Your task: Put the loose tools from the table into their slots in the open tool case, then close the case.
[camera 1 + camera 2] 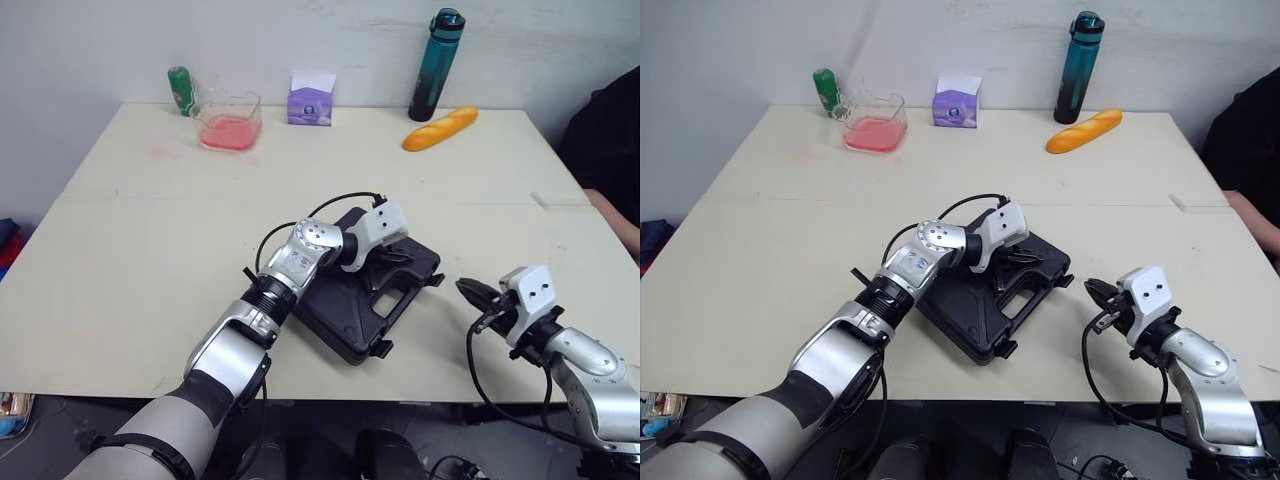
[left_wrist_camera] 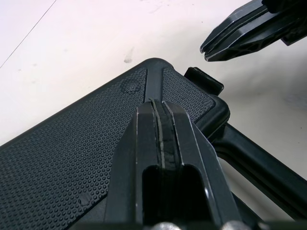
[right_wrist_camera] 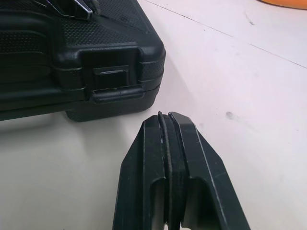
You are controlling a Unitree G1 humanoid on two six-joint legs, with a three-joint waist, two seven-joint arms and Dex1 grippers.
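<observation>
A black tool case (image 1: pixel 350 320), lid down, sits near the desk's (image 1: pixel 150 250) front edge, with the left claw (image 2: pixel 157 108) over its lid and the right claw (image 3: pixel 167 117) just beside it, both with fingers pressed together.

A broad cream table (image 1: pixel 130 260) is set against a pale, scuffed wall (image 1: pixel 90 40). A thin seam (image 1: pixel 200 196) is seen across the tabletop from side to side. Soft, even light is cast.

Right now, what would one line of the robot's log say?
tool case: lid down | left gripper: shut, over lid | right gripper: shut, beside case, pointing at latch
</observation>
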